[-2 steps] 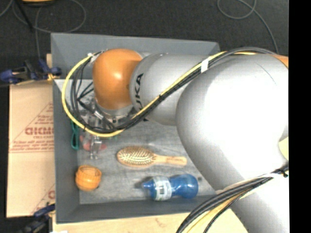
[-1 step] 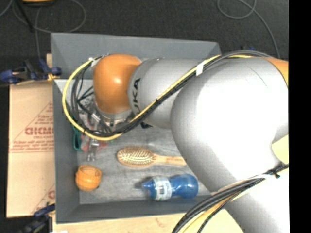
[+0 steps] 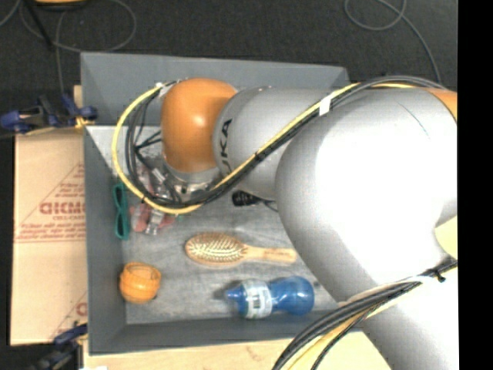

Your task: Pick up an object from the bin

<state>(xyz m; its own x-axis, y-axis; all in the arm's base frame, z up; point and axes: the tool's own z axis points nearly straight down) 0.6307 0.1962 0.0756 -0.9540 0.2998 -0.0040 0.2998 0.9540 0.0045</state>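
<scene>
A blue bottle [image 3: 269, 297] and an orange ball [image 3: 139, 281] lie nearest, then a wooden hairbrush [image 3: 231, 250]. Farther back, by the bin's [image 3: 96, 245] left wall, the wrist [image 3: 181, 179] hangs over a small pinkish thing [image 3: 143, 220] beside a green plastic piece [image 3: 119, 210]. The pinkish thing is probably light and stiff, best pinched across its middle. Whether the fingers are open cannot be told

Black capital letters [image 3: 225, 139] are running crosswise around the silver arm [image 3: 262, 122], just beside its orange cover [image 3: 192, 122]. The last two, "KA", are reading clearly. The letters before them are curving out of sight at the cover's edge, so the whole word is not showing. A pale label [image 3: 258, 301] is wrapping one end of the blue bottle [image 3: 296, 295], which is lying near the front wall of the bin [image 3: 231, 72]. Dark print is sitting on that label, but it is proving too small to read.
</scene>
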